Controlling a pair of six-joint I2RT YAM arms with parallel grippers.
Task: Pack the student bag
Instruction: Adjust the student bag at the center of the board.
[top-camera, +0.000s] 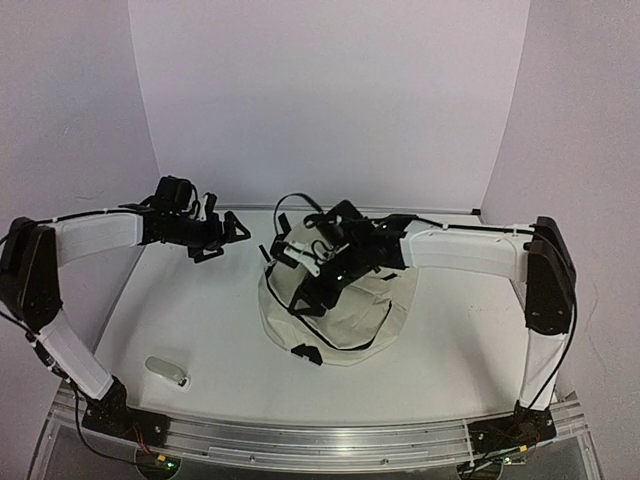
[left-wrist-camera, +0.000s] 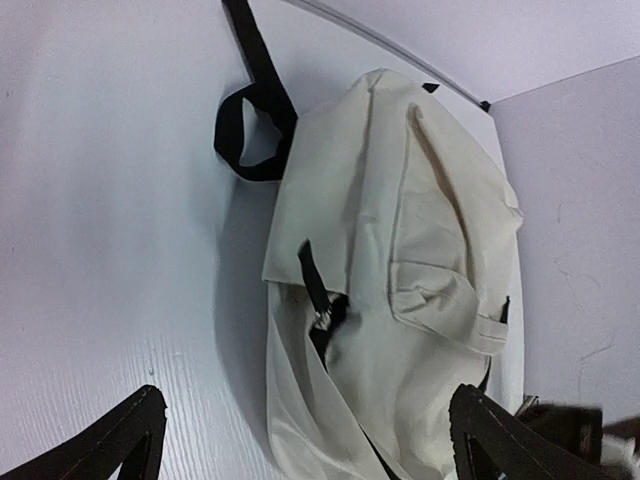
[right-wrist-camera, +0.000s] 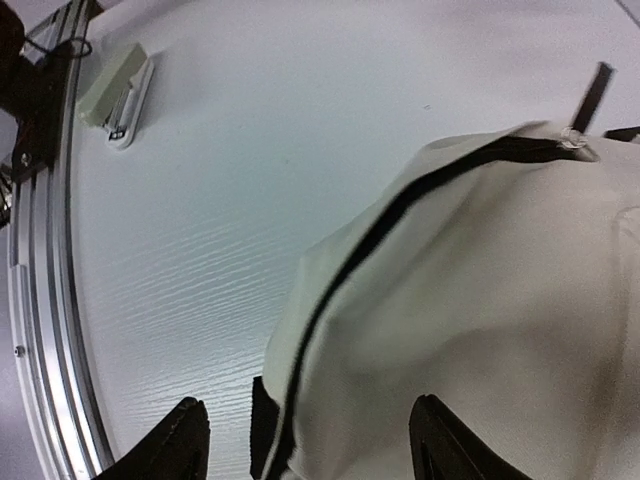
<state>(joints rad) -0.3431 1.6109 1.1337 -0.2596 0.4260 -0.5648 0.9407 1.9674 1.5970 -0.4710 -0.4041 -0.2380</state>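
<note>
- Student bag (top-camera: 345, 315) (cream fabric, black trim) lies slumped on the bench (top-camera: 200, 330), directly beneath the right fingers (top-camera: 320, 280).
- These right fingers stand apart, one tip on either side of the bag's black zip line (right-wrist-camera: 340, 270). Nothing is clamped between them, and I cannot tell whether they touch the fabric.
- Just past those tips the zip line runs on to a small metal pull (right-wrist-camera: 578, 140).
- Off to the bag's side, the left fingers (top-camera: 220, 238) are spread wide and hold nothing. They hang above the bench, apart from the bag and pointed toward it.
- Ahead of the left tips the bag fills the wrist view, with its front pocket (left-wrist-camera: 440, 300) nearer. A black strap loop (left-wrist-camera: 250, 135) lies farther off, flat on the bench.
- Well apart from both pairs of fingers, a small pale block (top-camera: 167, 371) (in a clear holder) rests close to the metal rail (right-wrist-camera: 40, 300) at the bench's near edge.
</note>
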